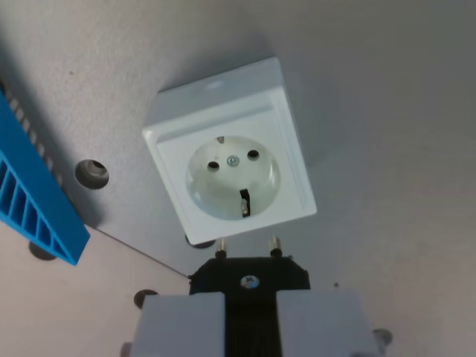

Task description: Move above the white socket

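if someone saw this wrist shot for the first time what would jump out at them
The white socket fills the centre, a square box tilted in the frame, with two pin holes and a small screw in its round recess. Just below it, the gripper holds a black plug whose two metal pins point up at the socket's lower edge. A bright blue ribbed part cuts in at the wrist view's left.

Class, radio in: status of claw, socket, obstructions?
Claw shut on black two-pin plug. White square plastic socket just ahead, upper-left. Blue ribbed plastic piece off left, path clear.
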Motion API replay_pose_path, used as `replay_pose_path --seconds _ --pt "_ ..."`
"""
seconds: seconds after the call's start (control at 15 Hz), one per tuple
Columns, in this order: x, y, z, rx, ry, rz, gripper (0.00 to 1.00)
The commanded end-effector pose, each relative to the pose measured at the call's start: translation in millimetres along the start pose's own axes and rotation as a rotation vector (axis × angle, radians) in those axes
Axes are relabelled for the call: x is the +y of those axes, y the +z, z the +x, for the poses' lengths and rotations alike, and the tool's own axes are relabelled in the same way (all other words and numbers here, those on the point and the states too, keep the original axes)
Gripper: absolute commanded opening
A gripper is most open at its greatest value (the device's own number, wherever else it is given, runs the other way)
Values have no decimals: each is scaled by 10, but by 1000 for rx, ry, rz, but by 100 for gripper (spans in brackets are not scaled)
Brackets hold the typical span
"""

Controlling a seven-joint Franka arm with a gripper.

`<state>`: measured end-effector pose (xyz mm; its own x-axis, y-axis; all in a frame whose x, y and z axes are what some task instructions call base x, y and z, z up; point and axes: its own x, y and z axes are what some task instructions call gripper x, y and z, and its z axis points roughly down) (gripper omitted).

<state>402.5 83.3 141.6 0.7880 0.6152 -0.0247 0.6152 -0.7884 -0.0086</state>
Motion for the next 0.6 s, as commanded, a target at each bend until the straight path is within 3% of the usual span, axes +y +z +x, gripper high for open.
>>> replay_pose_path --seconds 0.07,0.6 --pt "-41 138 -24 81 -171 -96 0" --pt "-70 297 -20 78 -198 -110 0"
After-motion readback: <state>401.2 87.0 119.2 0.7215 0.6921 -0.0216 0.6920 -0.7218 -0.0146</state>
